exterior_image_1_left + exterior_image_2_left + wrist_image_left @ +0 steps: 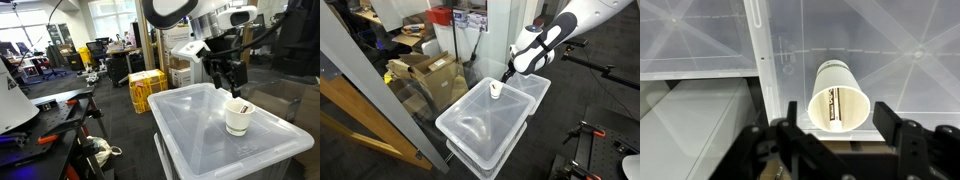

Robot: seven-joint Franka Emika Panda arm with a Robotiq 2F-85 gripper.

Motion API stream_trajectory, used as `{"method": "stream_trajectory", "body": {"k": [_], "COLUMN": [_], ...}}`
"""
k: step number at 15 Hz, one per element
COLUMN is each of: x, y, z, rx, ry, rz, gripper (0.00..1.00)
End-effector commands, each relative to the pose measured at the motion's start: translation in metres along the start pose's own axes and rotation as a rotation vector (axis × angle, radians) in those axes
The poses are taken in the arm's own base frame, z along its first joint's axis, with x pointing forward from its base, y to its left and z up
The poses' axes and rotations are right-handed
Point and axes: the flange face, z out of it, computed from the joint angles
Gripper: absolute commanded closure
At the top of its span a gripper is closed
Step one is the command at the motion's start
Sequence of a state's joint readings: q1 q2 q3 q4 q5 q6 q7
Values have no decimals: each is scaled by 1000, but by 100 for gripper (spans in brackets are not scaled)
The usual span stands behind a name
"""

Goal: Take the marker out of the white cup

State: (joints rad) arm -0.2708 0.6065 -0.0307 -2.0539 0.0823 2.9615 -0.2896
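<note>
Marker (837, 108) is found right below the gripper (838, 140), whose jaws are spread wide with nothing gripped. It is leaned inside the white cup (840, 92), and its white body and dark label can be seen. The cup is stood upright on a translucent bin lid (190, 125).

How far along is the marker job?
Done: the pincer is lined up above the white cup. In hand: nothing yet; its jaws are open, and the marker sits inside the cup. Left: descend, grip the marker, lift it clear.
</note>
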Motion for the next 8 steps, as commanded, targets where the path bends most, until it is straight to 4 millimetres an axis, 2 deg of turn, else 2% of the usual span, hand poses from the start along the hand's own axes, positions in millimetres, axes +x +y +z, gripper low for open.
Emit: {"method": "stream_trajectory", "body": {"k": [1,6,8], "x": [17,35,41], "y": [-3,-10,-11], "z": [13,36,44], "rx": [7,12,7], "ry": [13,22,26], "rz": [-12,-27,-33], "gripper": [32,33,36]}}
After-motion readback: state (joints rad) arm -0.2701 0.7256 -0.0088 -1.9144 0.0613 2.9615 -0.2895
